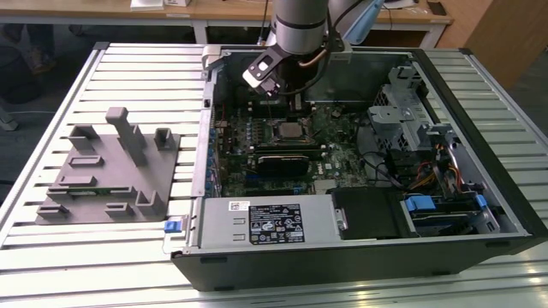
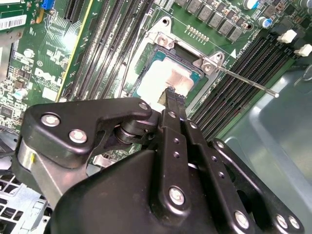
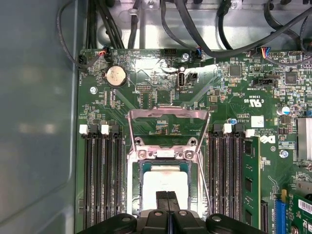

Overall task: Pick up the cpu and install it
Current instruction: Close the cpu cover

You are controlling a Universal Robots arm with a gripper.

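One slatted table (image 1: pixel 86 269) carried an open computer case (image 1: pixel 360 273) and, close beside it at the exterior view's left, a grey tray (image 1: pixel 94 192). Inside the case lay the motherboard (image 3: pixel 146 92), with black cables (image 3: pixel 195 29) looping along one edge. The arm (image 1: pixel 299 25) reached down over the board's middle. Banks of memory slots (image 3: pixel 102 180) flanked the socket on both sides, one bank with a green memory stick (image 3: pixel 249 180) beside it. The socket's load plate (image 3: pixel 168 114) was swung open and its lever (image 2: pixel 248 83) stood out sideways. The cpu (image 3: pixel 163 183) sat in the socket, silvery top up. The gripper (image 3: pixel 167 199) hung right over it, fingers pressed together with nothing between them; whether they touched the chip could not be told.
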